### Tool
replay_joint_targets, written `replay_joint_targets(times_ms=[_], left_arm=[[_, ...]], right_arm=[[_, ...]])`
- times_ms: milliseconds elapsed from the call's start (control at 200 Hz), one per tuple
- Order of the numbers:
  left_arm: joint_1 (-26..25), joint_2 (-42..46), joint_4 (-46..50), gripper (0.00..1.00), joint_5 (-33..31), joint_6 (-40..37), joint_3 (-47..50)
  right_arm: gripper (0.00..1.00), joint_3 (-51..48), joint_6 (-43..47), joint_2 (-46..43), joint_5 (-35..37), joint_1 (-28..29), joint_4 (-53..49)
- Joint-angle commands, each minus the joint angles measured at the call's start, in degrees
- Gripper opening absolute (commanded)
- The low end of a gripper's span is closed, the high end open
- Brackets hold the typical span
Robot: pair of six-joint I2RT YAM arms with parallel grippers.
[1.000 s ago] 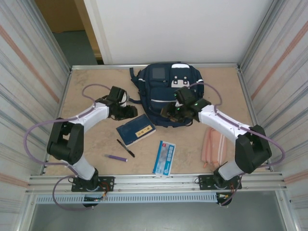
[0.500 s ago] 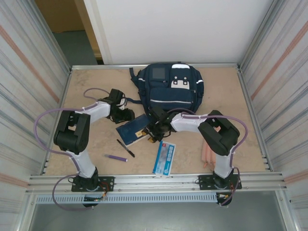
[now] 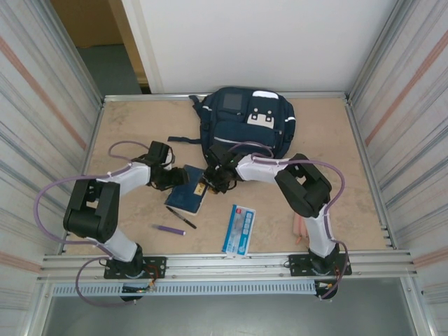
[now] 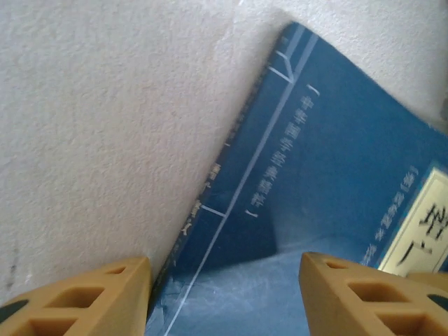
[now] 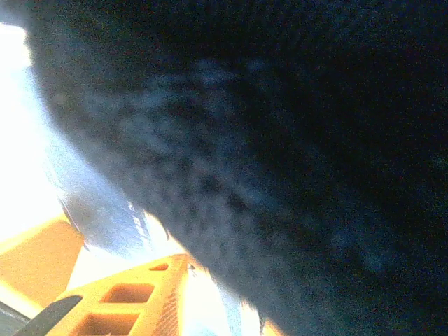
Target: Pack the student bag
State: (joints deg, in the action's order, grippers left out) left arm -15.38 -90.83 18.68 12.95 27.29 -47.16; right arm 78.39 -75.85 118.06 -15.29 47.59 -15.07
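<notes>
The left gripper point(image 3: 174, 179) sits low at the left edge of the book point(image 3: 183, 199). Its wrist view shows the orange fingers point(image 4: 105, 294) spread wide. One is over bare table, the other over the blue cover, and the book's spine edge runs up between them. Nothing is pinched.

The right gripper point(image 3: 202, 187) reaches in from the other side, over the book's far right corner and just beside the bag's near edge. In its wrist view dark blurred fabric crowds the lens and two orange fingers point(image 5: 129, 308) show at the lower left. Whether they are spread or pressed together cannot be told, nor whether they hold anything.

The book is dark blue with a cream label and lies flat and tilted between the two grippers.

The bag point(image 3: 248, 133) lies at the far middle of the table point(image 3: 126, 133), close to the back wall, with its front face up. It is navy, with a white patch and a grey square panel on top. One strap trails out to its left.

Nearer the arm bases, a black pen point(image 3: 180, 218) lies just beside the book's near corner and a purple marker point(image 3: 170, 229) lies near the pen. A blue-and-white packet point(image 3: 239, 229) lies to the right of these. A pink case point(image 3: 299, 225) shows partly behind the right arm.
</notes>
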Motion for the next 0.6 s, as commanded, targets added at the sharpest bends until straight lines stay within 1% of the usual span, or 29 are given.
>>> replay_joint_targets(times_ms=[0,30,130,261,406,476,546,596], left_arm=[[-0.8,2.5,0.4,0.58,2.8,2.7,2.0],[-0.6,2.6,0.1,0.58,3.0,2.9,2.1],[-0.3,2.1,0.5,0.57,4.5,3.2,1.3],[0.5,2.2,-1.2,0.57,5.2,5.2,1.9],[2.3,7.4,-2.1,0.57,3.7,9.8,5.3],[2.6,9.4,-0.2,0.57,2.1,12.1,6.8],[3.8,11.2,1.4,0.57,1.1,11.8,7.3],[5.1,12.5,0.9,0.58,1.8,11.2,7.7]], right_arm=[[0.31,3.8,8.2,3.3,1.2,0.2,3.3],[0.31,4.1,10.9,3.7,1.2,0.1,3.9],[0.31,4.8,13.4,4.8,0.8,0.0,6.1],[0.33,6.7,18.7,6.2,1.1,0.1,5.4],[0.35,6.7,25.2,6.0,3.7,0.5,4.9],[0.36,7.1,28.8,4.9,6.8,0.6,2.1],[0.38,6.6,31.7,3.2,7.5,0.2,1.2],[0.39,6.9,32.9,2.6,6.9,-0.3,0.1]])
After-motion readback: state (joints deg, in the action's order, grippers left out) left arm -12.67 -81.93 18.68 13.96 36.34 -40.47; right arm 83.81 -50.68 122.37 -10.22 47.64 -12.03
